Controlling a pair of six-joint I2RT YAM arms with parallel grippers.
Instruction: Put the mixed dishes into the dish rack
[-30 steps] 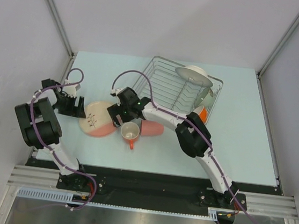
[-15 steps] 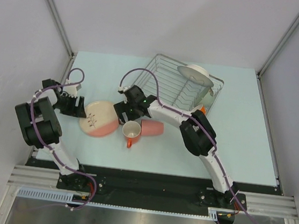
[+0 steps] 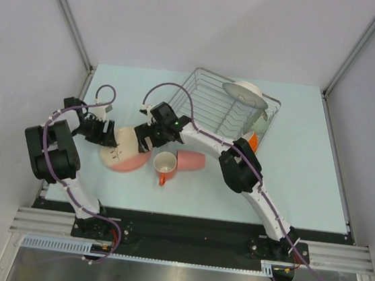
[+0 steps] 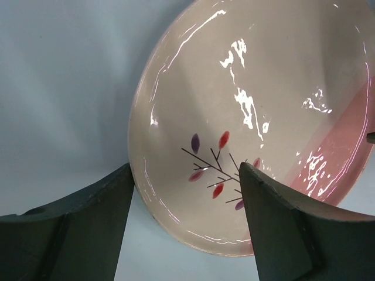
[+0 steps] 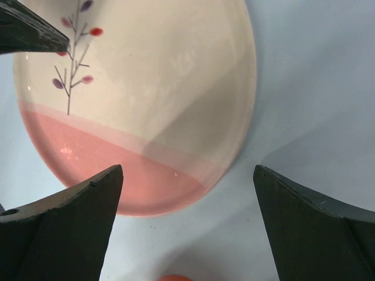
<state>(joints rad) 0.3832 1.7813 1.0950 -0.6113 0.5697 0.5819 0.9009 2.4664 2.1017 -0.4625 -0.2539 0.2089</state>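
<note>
Two sets of fingers flank one dish: a round ceramic plate (image 3: 126, 152), cream with a pink band and a small twig-and-leaf print, lying flat on the pale blue tabletop (image 3: 305, 181) at left centre of the overhead view. The left fingers (image 3: 108, 137) stand partly open astride the plate's left rim, one tip over the tabletop and the other over the printed face, gripping nothing. The right fingers (image 3: 142, 137) are spread wide above the plate's upper right edge, also empty. Just right of the plate stands a pink-orange mug with an orange handle (image 3: 164, 165). A pink tumbler (image 3: 191, 160) lies on its side beside the mug. The silver wire dish rack (image 3: 205, 105) sits at upper centre, with a whitish round dish (image 3: 246, 93) at its right end.
</note>
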